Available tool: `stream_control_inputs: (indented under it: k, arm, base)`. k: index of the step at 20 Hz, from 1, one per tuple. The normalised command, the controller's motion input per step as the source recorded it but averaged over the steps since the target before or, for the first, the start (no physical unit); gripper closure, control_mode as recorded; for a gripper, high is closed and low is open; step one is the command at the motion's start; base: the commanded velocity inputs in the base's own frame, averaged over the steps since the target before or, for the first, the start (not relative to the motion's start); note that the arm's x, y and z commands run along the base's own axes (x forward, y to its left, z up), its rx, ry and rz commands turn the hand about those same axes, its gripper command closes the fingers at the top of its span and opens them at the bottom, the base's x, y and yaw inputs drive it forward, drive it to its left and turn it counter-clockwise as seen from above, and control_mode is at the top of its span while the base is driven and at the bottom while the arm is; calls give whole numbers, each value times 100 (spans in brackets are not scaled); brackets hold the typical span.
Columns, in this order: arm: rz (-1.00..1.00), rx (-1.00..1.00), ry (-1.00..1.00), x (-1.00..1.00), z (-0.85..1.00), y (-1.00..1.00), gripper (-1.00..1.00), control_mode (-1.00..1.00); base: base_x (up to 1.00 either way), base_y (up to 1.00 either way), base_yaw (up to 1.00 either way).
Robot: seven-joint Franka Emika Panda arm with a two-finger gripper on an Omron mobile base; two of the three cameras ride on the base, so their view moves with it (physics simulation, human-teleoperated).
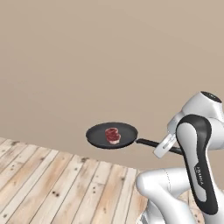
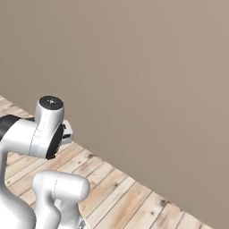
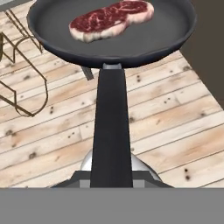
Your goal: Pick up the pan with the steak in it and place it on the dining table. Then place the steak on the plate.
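The black pan [image 1: 101,134] hangs level in the air above the wooden floor, in front of a beige wall. The steak [image 1: 113,135] lies near its middle. My gripper [image 1: 162,148] is shut on the far end of the pan's long handle [image 1: 148,142]. The hand view looks along that handle [image 3: 111,131] to the pan [image 3: 144,37], where the steak [image 3: 111,19] rests flat, red with pale fat. The handle shows between my fingertips there. The dining table and the plate are out of view.
Pale wooden floorboards [image 1: 52,183] lie under the pan. A plain beige wall [image 1: 109,57] stands close ahead. A thin curved brass-coloured metal frame [image 3: 22,87] stands on the floor left of the handle; whether it belongs to a table I cannot tell.
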Motion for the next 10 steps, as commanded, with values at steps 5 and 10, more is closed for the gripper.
stream_control_inputs:
  k: [5,10]
  arm:
    - [0,0,0,0,0,0,100,100]
    - [0,0,0,0,0,0,100,100]
  base:
    - [-3,0,46]
    - [-3,0,46]
